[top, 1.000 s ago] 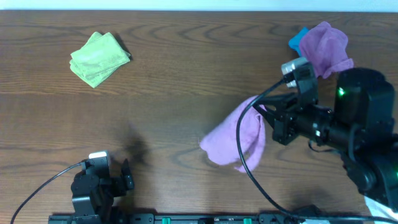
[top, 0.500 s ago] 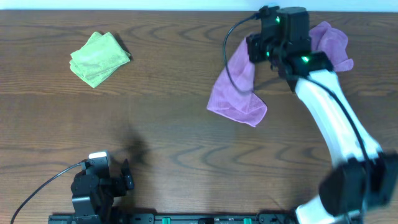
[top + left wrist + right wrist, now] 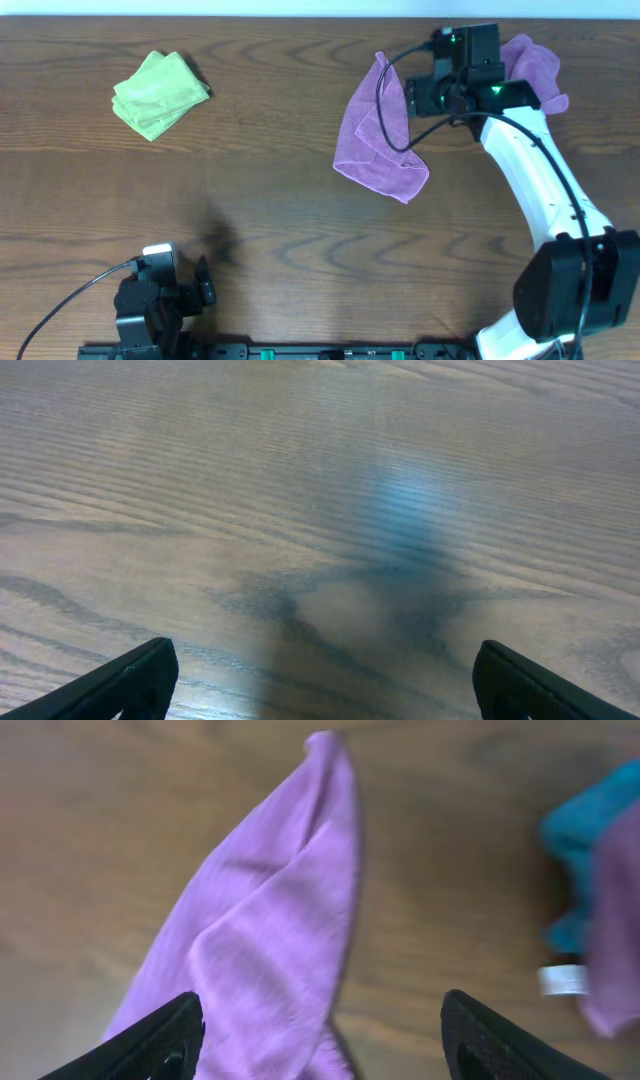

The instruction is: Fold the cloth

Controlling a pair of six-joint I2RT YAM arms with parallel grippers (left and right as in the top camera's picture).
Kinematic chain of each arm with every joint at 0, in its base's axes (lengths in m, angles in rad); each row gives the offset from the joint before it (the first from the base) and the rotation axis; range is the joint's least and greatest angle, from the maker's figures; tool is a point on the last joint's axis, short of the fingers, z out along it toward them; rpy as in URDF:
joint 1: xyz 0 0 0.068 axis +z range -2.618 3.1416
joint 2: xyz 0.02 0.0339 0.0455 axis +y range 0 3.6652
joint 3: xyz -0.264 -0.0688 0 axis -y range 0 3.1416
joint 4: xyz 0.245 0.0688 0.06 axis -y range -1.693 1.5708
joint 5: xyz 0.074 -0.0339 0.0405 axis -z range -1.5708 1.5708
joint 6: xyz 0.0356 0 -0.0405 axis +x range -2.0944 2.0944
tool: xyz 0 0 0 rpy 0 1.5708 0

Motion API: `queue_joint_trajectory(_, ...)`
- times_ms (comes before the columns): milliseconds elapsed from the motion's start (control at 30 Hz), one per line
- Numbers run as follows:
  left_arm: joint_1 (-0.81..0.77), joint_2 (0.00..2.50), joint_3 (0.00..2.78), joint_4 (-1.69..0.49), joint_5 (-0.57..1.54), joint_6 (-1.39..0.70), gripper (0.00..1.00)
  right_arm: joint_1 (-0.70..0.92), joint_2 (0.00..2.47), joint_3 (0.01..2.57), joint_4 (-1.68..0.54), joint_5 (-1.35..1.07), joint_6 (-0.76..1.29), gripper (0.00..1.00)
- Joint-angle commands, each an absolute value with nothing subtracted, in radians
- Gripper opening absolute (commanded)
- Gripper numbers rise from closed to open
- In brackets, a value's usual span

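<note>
Wooden table bears cloth, seemingly rumpled

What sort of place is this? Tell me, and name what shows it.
Probably a robotics lab bench: a white right arm and dark left arm at a wood-grain table, with a lilac cloth and a folded green cloth laid out as practice pieces.

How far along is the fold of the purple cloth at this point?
Done: little. The cloth lies rumpled, one part doubled over itself, with no neat fold. In hand: nothing. The right gripper hangs open over it, and the left gripper sits open over the table. Left: flatten it, then fold it squarely.
</note>
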State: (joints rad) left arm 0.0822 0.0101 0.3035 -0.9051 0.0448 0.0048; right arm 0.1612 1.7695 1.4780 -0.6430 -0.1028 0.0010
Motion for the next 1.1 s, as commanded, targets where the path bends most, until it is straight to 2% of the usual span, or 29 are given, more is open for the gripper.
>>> queue_joint_trajectory(0,0.078,0.004,0.283,-0.953,0.011,0.030,0.95,0.184,1.820,1.486,-0.649,-0.266,-0.077,0.75)
queue_joint_trajectory(400,0.078,0.004,0.283,-0.953,0.011,0.030,0.95,0.275,2.016,1.486,-0.562,-0.355,-0.088,0.70)
queue_joint_trajectory(833,0.078,0.004,0.283,-0.953,0.011,0.030,0.95,0.302,2.101,1.486,-0.556,-0.231,-0.099,0.61)
queue_joint_trajectory(900,0.078,0.004,0.283,-0.952,0.011,0.030,0.95,0.302,2.107,1.486,-0.556,-0.230,-0.104,0.59)
queue_joint_trajectory(1067,0.078,0.004,0.283,-0.953,0.011,0.030,0.95,0.303,2.114,1.486,-0.549,-0.218,-0.103,0.48)
